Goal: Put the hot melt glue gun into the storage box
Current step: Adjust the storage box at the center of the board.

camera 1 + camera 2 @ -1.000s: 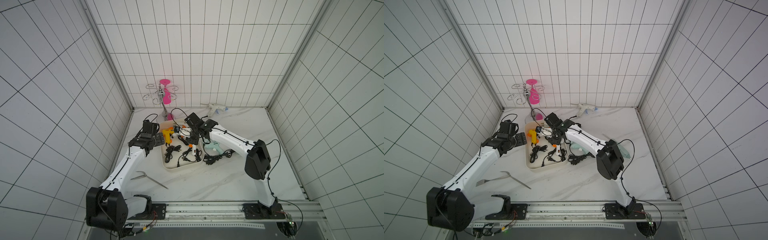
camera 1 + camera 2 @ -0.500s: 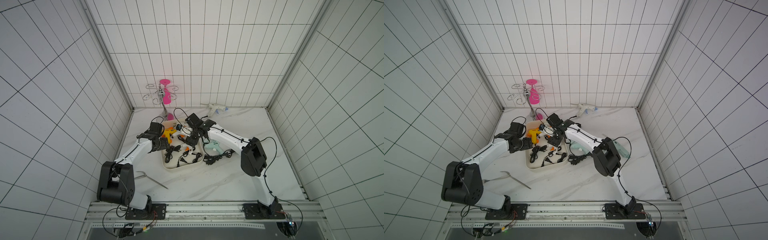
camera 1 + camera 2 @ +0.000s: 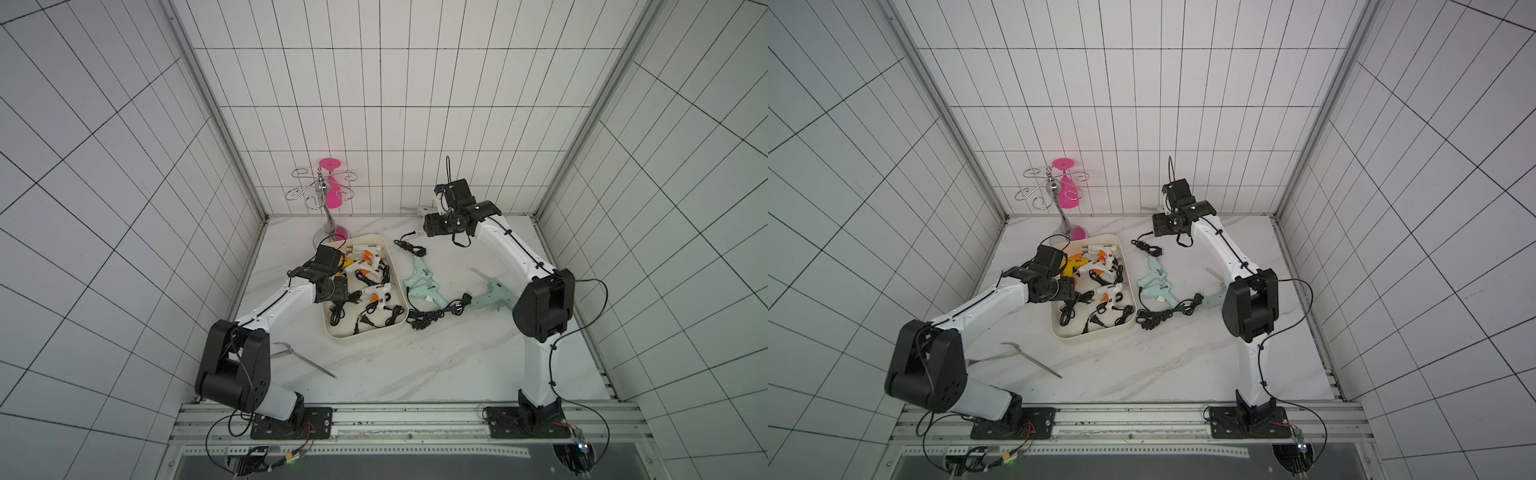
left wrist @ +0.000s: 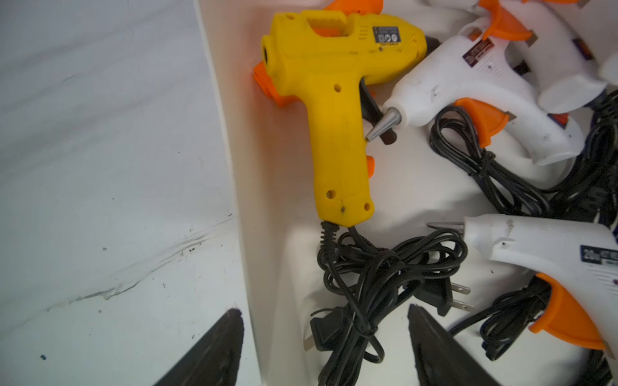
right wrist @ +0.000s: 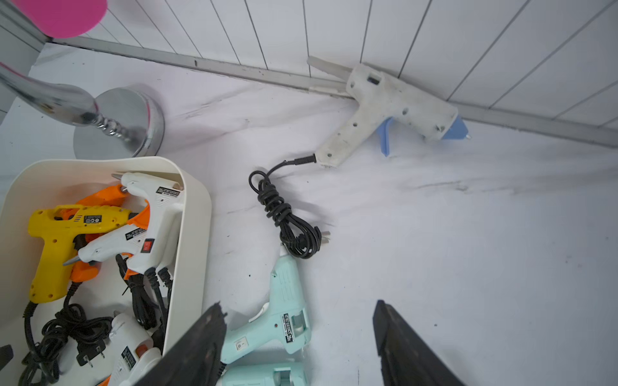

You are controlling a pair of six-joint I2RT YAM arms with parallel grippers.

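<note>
The cream-white storage box [image 3: 365, 333] [image 3: 1092, 337] lies left of the table's middle. It holds a yellow hot melt glue gun [image 4: 334, 100] [image 5: 60, 227], several white ones with orange triggers [image 4: 475, 70] and coiled cords. Three mint guns [image 3: 422, 282] [image 3: 494, 301] lie on the table right of the box. A white gun with a blue trigger [image 5: 384, 110] rests against the back wall. My left gripper [image 4: 322, 310] [image 3: 347, 291] is open, straddling the box's left wall [image 4: 247, 200]. My right gripper [image 5: 299, 304] [image 3: 432, 226] hangs open and empty above the table's back.
A chrome stand [image 3: 328, 199] with a pink glass stands behind the box. Metal tongs [image 3: 299, 357] lie at the front left. Black cords [image 3: 411, 247] [image 3: 432, 318] trail across the table right of the box. Tiled walls close in on three sides.
My right gripper has opened, left the box and risen toward the back right. My left gripper has moved in over the box's left wall.
</note>
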